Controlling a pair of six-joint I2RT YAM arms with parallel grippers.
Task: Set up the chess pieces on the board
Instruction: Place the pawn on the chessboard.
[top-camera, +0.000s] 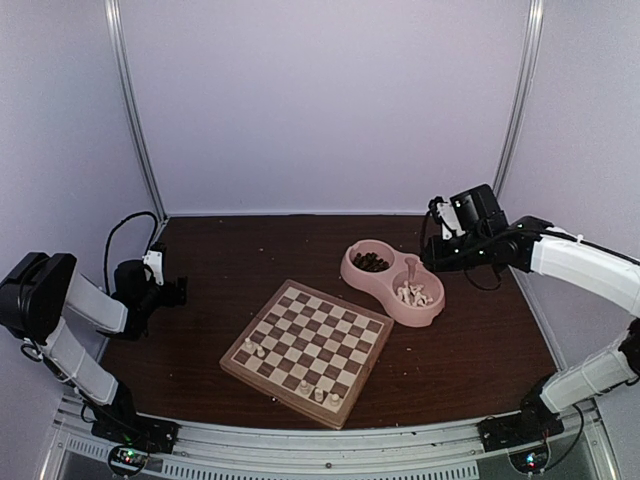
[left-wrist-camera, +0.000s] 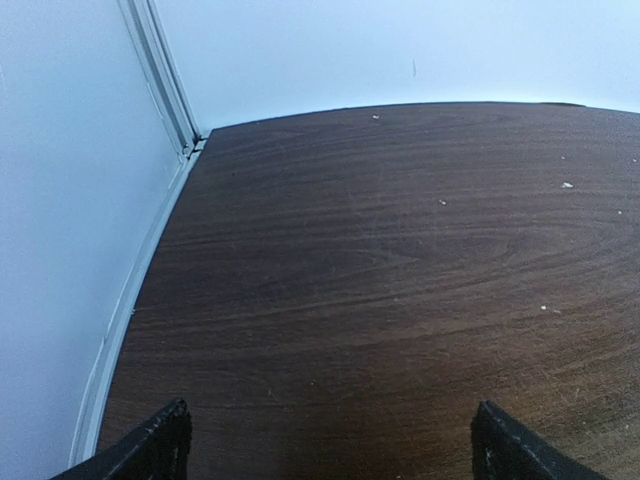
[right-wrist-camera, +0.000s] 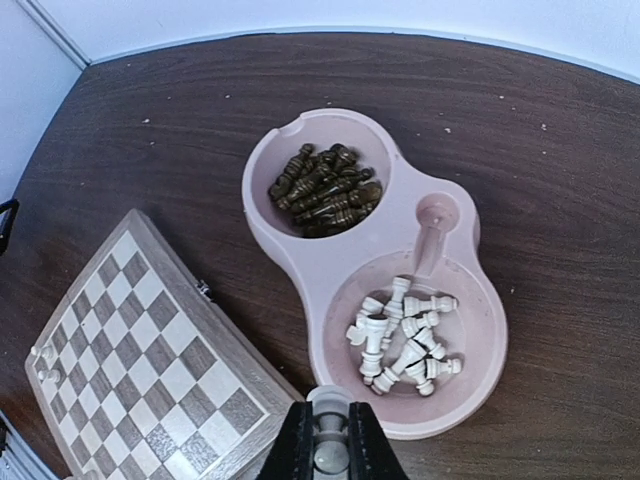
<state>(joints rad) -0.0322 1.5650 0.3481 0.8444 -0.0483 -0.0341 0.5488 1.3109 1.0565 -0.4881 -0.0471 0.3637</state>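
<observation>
Board (top-camera: 306, 352): checked wood with a pale rim, lying skewed near the middle of the table (top-camera: 215, 250); two cream pieces (top-camera: 254, 348) standing by its left edge, three more in a row along its near edge; remaining squares bare. Bowl (right-wrist-camera: 330, 265): pink, two compartments, just beside the board's far right side; a small round hollow with a groove at its waist. Far compartment: heap of dark pieces (right-wrist-camera: 325, 190), lying on their sides. Near compartment: loose pile of cream pieces, mostly toppled and touching one another. Right gripper (right-wrist-camera: 330, 440): hanging above the near rim of the bowl's cream compartment; jaws drawn close together, clamped on a held piece (right-wrist-camera: 329, 455), small, pale and rounded, seen end-on, kind impossible to tell. Left gripper (left-wrist-camera: 330, 450): at the far left of the table, well apart from board and bowl; jaws spread wide, nothing between them, only dark wood grain and a few pale specks beneath; left wall and its metal rail alongside.
</observation>
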